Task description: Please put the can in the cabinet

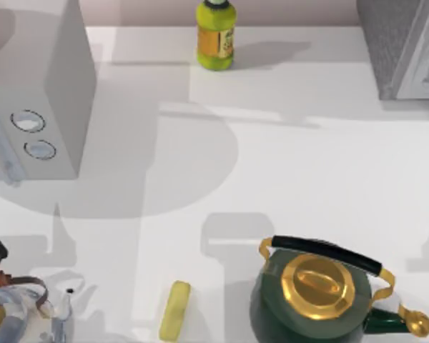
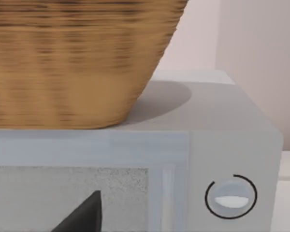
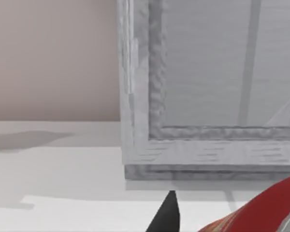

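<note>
Right hand [image 3: 170, 212] beside the can [image 3: 266, 208], grip state unclear
The cabinet [image 3: 208, 145] stands straight ahead, door closed; left hand faces the microwave

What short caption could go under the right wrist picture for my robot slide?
Small red cylindrical can near the right arm's dark fingers, facing the large grey speckled cabinet's pale framed door.

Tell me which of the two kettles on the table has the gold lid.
The dark green kettle at the near right has the gold lid and a black handle. The other kettle, at the near left corner, is clear glass.
</note>
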`<action>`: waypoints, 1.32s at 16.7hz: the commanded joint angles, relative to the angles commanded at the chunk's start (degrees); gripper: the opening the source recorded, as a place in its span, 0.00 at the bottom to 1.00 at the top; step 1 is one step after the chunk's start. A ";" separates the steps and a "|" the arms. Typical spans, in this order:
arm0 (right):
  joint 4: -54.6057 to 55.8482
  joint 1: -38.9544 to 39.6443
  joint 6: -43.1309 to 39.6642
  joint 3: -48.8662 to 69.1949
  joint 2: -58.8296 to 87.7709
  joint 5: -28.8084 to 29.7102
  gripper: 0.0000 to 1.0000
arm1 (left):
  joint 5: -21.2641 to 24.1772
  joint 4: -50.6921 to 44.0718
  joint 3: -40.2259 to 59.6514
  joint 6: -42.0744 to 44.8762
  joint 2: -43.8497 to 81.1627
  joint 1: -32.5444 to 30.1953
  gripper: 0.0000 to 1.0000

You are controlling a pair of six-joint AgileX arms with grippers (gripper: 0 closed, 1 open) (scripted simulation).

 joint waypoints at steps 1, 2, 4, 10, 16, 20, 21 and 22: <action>0.00 0.00 0.00 0.00 0.00 0.00 0.00 | 0.00 0.00 0.00 0.00 0.00 0.00 1.00; -0.12 0.17 0.15 0.07 0.26 0.08 0.00 | 0.00 0.00 0.00 0.00 0.00 0.00 1.00; -0.28 0.32 0.13 0.65 0.79 0.08 0.00 | 0.00 0.00 0.00 0.00 0.00 0.00 1.00; -4.15 2.92 0.12 16.90 13.87 1.34 0.00 | 0.00 0.00 0.00 0.00 0.00 0.00 1.00; -10.70 5.72 0.76 50.14 35.98 5.07 0.00 | 0.00 0.00 0.00 0.00 0.00 0.00 1.00; -15.52 7.56 0.98 69.99 51.26 7.60 0.00 | 0.00 0.00 0.00 0.00 0.00 0.00 1.00; -16.70 8.02 0.98 74.52 54.82 8.13 0.00 | 0.00 0.00 0.00 0.00 0.00 0.00 1.00; -17.85 8.46 0.98 78.82 58.19 8.61 0.00 | 0.00 0.00 0.00 0.00 0.00 0.00 1.00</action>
